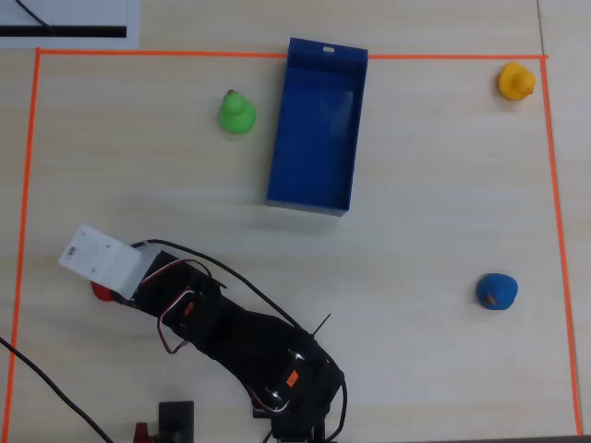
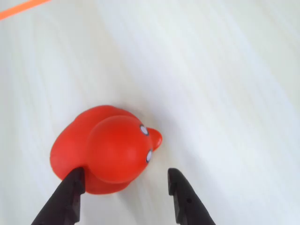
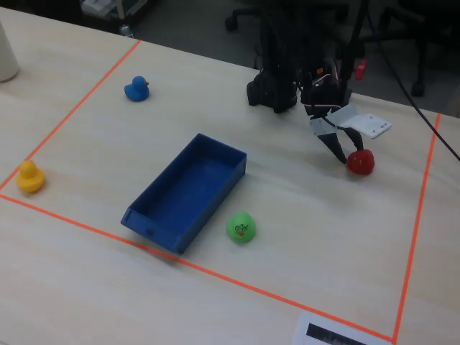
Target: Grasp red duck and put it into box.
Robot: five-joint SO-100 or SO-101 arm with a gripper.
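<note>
The red duck (image 2: 110, 147) sits on the table and fills the lower left of the wrist view, beak pointing right. My gripper (image 2: 125, 182) is open and low over it. The left finger (image 2: 70, 194) touches the duck's near side; the right finger (image 2: 182, 194) stands apart from it. In the fixed view the gripper (image 3: 348, 156) is at the duck (image 3: 361, 162). In the overhead view only a red edge of the duck (image 1: 100, 293) shows under the white wrist plate. The blue box (image 1: 309, 201) lies empty at the top centre, also seen in the fixed view (image 3: 154, 224).
A green duck (image 1: 236, 113) stands just left of the box, a yellow duck (image 1: 515, 81) in the top right corner, a blue duck (image 1: 497, 291) at the right. Orange tape (image 1: 23, 231) frames the work area. The arm's base and cables (image 1: 277, 369) fill the bottom centre.
</note>
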